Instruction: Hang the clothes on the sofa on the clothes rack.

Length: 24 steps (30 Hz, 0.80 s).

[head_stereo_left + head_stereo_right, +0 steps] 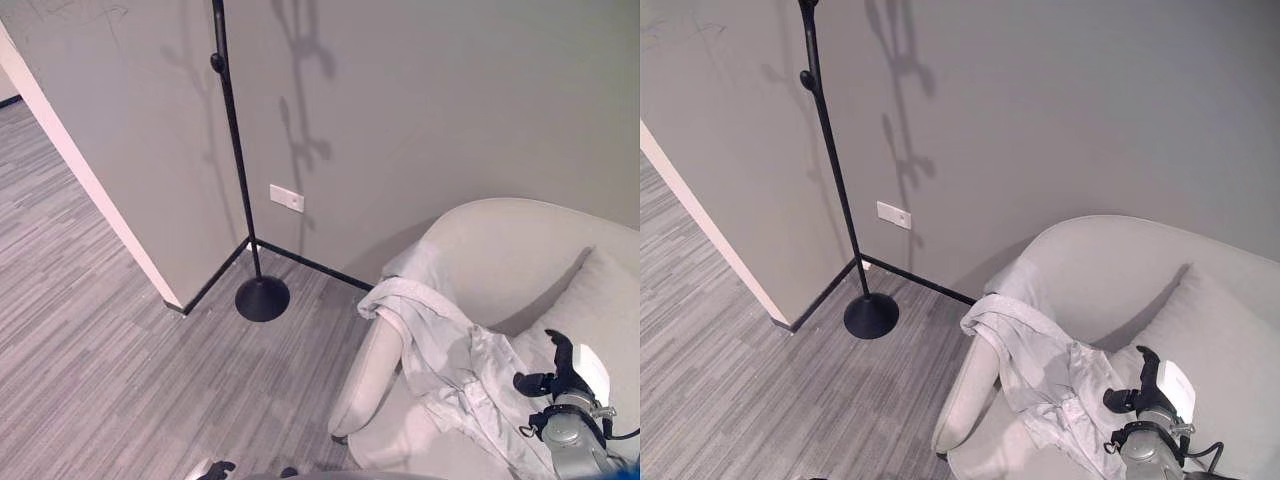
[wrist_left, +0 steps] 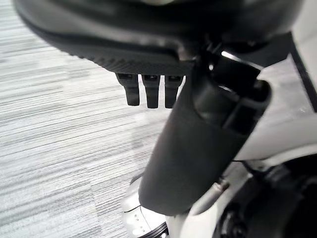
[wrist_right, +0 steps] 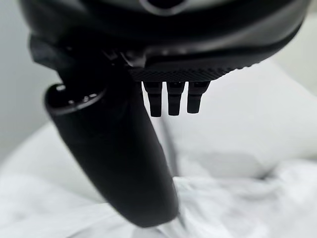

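The right hand (image 1: 560, 378), fingers relaxed and holding nothing, is hovering just right of the pale garment (image 1: 440, 350) that is lying draped across the sofa's (image 1: 520, 250) left armrest.

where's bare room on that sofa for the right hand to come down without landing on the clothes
Free: the cushion and backrest beyond the right hand. Crowded: the pale clothes drape over the sofa arm and spread across the seat, reaching under the hand. The floor between sofa and clothes rack is also bare.
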Motion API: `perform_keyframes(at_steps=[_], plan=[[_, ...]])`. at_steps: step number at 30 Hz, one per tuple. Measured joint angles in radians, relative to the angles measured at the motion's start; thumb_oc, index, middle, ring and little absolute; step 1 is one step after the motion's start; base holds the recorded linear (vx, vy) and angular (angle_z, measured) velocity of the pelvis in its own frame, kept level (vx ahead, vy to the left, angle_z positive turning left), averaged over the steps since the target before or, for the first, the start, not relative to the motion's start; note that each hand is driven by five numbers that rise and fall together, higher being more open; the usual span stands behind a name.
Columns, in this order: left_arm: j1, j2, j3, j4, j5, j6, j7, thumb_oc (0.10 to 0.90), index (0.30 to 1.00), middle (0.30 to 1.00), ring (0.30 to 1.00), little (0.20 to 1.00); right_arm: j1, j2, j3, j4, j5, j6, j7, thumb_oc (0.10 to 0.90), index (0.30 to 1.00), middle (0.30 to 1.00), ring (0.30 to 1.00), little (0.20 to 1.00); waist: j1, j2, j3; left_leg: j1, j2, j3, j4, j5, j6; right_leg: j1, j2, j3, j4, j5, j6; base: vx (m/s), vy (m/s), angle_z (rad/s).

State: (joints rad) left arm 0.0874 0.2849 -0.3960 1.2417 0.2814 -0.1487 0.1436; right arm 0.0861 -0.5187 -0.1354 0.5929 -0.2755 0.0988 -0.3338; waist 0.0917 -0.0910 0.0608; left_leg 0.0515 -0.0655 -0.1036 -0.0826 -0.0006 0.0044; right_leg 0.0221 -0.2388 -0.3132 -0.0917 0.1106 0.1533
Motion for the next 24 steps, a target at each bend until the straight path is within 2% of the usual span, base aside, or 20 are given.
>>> perform_keyframes(at_steps=[2,5,10,12,14,16,19,22,24], plan=[[-0.012,-0.001,-0.042,-0.007,0.000,-0.003,-0.008,0.800,0.900,0.900,0.900,0.900,-0.062,-0.040,0.022,0.039,0.067,0.004,0.000,0.800,0.900,0.900,0.900,0.900,-0.011,0.025,0.013,-0.036,0.015,-0.016,0.003,0.015,-0.010,-0.024,0.013,-0.017,0.000,0.000,-0.001,-0.06,0.015,0.28],[-0.037,-0.005,-0.077,-0.021,0.000,-0.003,-0.009,0.800,0.900,0.900,0.900,0.900,-0.101,-0.089,0.038,0.013,0.069,-0.047,0.000,0.800,0.900,0.900,0.900,0.900,-0.012,0.057,0.047,-0.066,0.021,-0.047,0.001,0.040,-0.017,-0.040,0.019,-0.050,0.000,0.005,-0.005,-0.05,0.025,0.27],[-0.062,0.002,-0.102,-0.060,0.000,-0.015,-0.007,0.800,0.900,0.900,0.900,0.900,-0.220,-0.145,0.082,0.067,0.096,-0.086,-0.004,0.800,0.900,0.900,0.900,0.900,0.003,0.083,0.093,-0.113,0.020,-0.082,0.004,0.063,-0.015,-0.067,0.018,-0.085,0.000,0.011,-0.010,-0.08,0.023,0.23],[-0.091,0.006,-0.118,-0.072,-0.001,-0.021,0.000,0.800,0.900,0.900,0.900,0.900,-0.291,-0.163,0.098,0.078,0.108,-0.105,-0.007,0.800,0.900,0.900,0.900,0.900,0.016,0.088,0.138,-0.152,0.017,-0.091,0.023,0.071,-0.016,-0.094,0.017,-0.095,0.000,0.024,-0.020,-0.13,0.033,0.15],[-0.114,0.007,-0.143,-0.073,-0.001,-0.021,0.001,0.800,0.900,0.900,0.900,0.900,-0.359,-0.171,0.143,0.094,0.140,-0.113,-0.014,0.800,0.900,0.900,0.900,0.900,0.023,0.094,0.157,-0.187,0.014,-0.099,0.036,0.074,-0.017,-0.118,0.016,-0.106,0.000,0.028,-0.024,-0.07,0.024,0.14],[-0.147,0.001,-0.145,-0.077,-0.003,-0.024,0.001,0.800,0.900,0.900,0.900,0.900,-0.421,-0.179,0.176,0.102,0.143,-0.134,-0.016,0.800,0.900,0.900,0.900,0.900,0.046,0.113,0.195,-0.201,0.014,-0.101,0.038,0.078,-0.018,-0.130,0.017,-0.110,0.000,0.033,-0.030,-0.06,0.026,0.09],[-0.166,-0.007,-0.147,-0.079,-0.005,-0.036,0.007,0.800,0.900,0.900,0.900,0.900,-0.481,-0.179,0.227,0.123,0.148,-0.149,-0.017,0.800,0.900,0.900,0.900,0.900,0.067,0.133,0.218,-0.204,0.013,-0.101,0.035,0.078,-0.018,-0.134,0.016,-0.110,0.000,0.033,-0.030,-0.06,0.027,0.02],[-0.182,-0.003,-0.147,-0.095,-0.015,-0.043,0.032,0.800,0.900,0.900,0.900,0.900,-0.544,-0.174,0.236,0.159,0.233,-0.172,-0.068,0.800,0.900,0.900,0.900,0.900,0.064,0.134,0.256,-0.219,0.013,-0.098,0.036,0.079,-0.018,-0.149,0.015,-0.109,0.000,0.035,-0.032,-0.03,0.015,-0.02],[-0.188,-0.003,-0.152,-0.096,-0.018,-0.043,0.036,0.800,0.900,0.900,0.900,0.900,-0.553,-0.173,0.238,0.170,0.263,-0.179,-0.070,0.800,0.900,0.900,0.900,0.900,0.065,0.134,0.260,-0.220,0.012,-0.099,0.036,0.079,-0.018,-0.152,0.015,-0.109,0.000,0.035,-0.032,-0.02,0.038,-0.03]])
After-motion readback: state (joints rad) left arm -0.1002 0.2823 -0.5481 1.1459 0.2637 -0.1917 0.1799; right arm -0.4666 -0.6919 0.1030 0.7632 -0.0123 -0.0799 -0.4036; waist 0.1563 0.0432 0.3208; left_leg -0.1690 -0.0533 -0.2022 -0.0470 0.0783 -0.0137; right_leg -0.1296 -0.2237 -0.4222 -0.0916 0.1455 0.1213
